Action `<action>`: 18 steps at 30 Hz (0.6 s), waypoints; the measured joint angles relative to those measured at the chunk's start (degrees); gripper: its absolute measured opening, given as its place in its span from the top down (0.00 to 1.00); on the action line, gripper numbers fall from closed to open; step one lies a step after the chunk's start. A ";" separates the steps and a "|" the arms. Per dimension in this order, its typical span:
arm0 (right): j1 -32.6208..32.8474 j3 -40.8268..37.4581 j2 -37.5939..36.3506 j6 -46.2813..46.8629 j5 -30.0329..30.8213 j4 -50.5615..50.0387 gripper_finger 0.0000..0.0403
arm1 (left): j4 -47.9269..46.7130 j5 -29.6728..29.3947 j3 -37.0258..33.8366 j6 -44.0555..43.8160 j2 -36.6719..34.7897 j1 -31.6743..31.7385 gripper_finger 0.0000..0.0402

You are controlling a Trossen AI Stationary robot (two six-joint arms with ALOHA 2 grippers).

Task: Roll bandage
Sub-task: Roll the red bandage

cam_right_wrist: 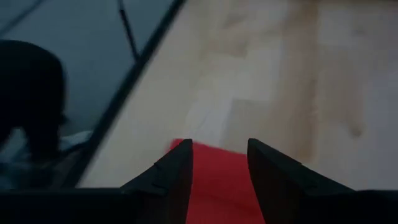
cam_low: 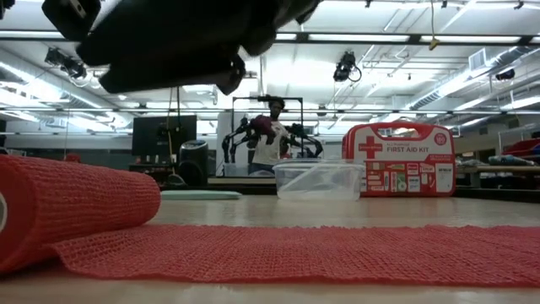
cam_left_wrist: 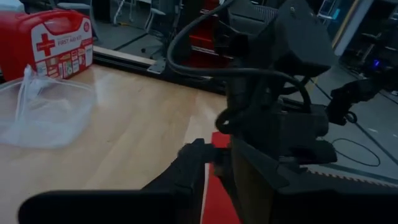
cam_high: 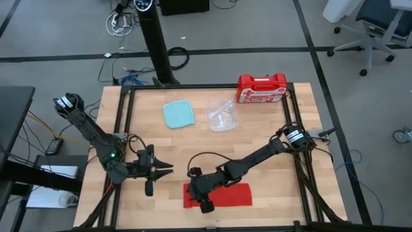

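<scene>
The left gripper point(cam_high: 168, 169) waits beside the red bandage point(cam_high: 219, 195), its two fingers a little way apart and holding nothing. The bandage lies flat on the wooden table point(cam_high: 270, 154), near the front edge, and its long side runs left to right. It is soft, bumpy cloth, rolled into a fat tube at its left end. The right gripper point(cam_high: 203, 201) sits over that rolled end. Its fingers point(cam_right_wrist: 171, 171) stand a narrow way apart in the air above the red cloth, with nothing between them.
</scene>
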 joint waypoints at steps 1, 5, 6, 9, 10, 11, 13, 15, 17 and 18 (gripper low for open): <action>-0.03 0.74 0.04 -1.06 0.59 -0.83 0.62 | 0.33 -0.12 0.00 0.43 0.01 0.00 0.79; 1.11 3.93 -0.23 -3.55 1.80 -0.75 0.62 | 0.81 -0.86 0.00 0.86 0.01 0.00 0.79; 1.30 3.94 -0.31 -3.52 2.31 -0.84 0.62 | 0.79 -0.98 0.00 0.86 0.01 0.00 0.79; 1.29 3.68 0.09 -3.27 3.14 -2.13 0.62 | 0.81 -1.15 0.00 0.89 -0.01 0.00 0.79; 1.17 3.68 0.11 -3.25 3.26 -2.48 0.62 | 0.82 -1.14 0.00 0.89 -0.01 0.00 0.79; 1.01 3.70 0.11 -3.22 3.42 -3.16 0.62 | 0.81 -1.15 0.00 0.89 -0.01 0.00 0.79; 0.65 3.73 0.63 -2.39 3.68 -3.44 0.62 | 0.81 -1.14 0.00 0.84 -0.01 0.00 0.79; 0.55 3.51 1.16 -2.39 3.23 -3.69 0.62 | 0.81 -1.14 0.00 0.82 -0.01 0.00 0.79; 0.55 3.53 1.16 -2.94 2.70 -3.23 0.62 | 0.83 -1.13 0.02 0.82 -0.01 0.02 0.79; 0.55 3.62 0.94 -3.23 2.69 -3.44 0.62 | 0.83 -1.11 0.04 0.84 -0.01 0.02 0.79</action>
